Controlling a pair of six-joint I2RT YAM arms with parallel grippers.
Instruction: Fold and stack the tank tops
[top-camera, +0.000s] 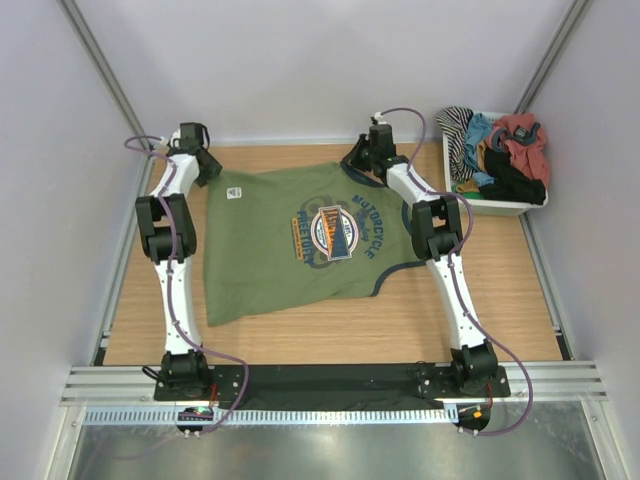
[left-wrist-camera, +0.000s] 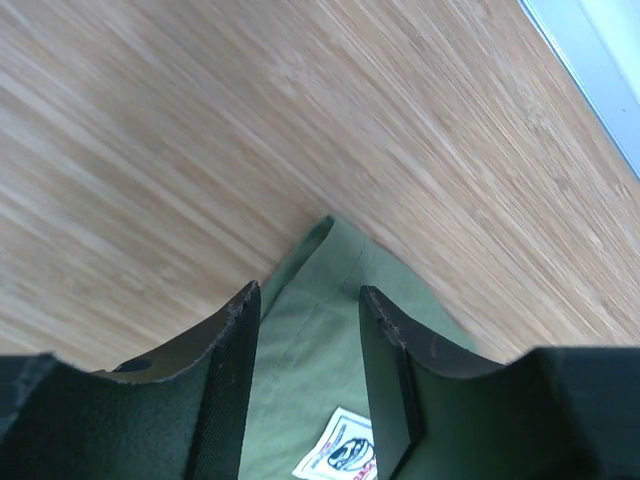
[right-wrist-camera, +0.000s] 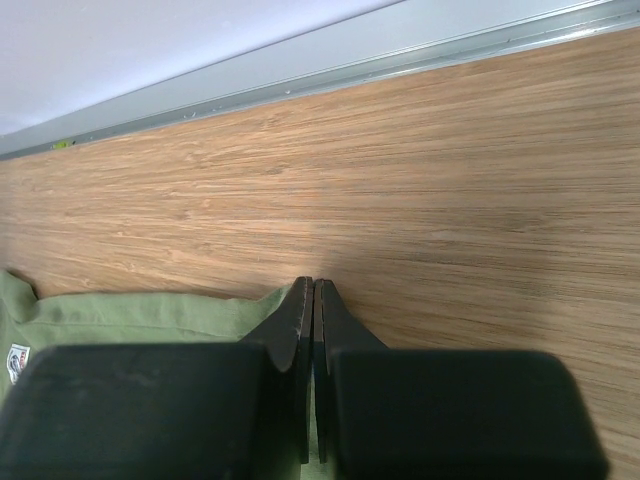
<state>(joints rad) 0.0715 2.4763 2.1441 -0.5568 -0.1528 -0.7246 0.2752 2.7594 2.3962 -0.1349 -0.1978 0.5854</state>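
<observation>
On the white-walled wood table (top-camera: 500, 320), left gripper (left-wrist-camera: 310, 292) gapes over olive tank top (top-camera: 265, 265); right gripper (right-wrist-camera: 315, 284) pinches its edge.

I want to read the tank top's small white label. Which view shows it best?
Left wrist: the white label is closest and largest, though cut by the bottom edge. Top external shows it whole but tiny; right wrist shows only a sliver at the left edge.

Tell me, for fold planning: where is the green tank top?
In the top view, the green tank top lies spread between the left arm and right arm, left of the white bin.
</observation>
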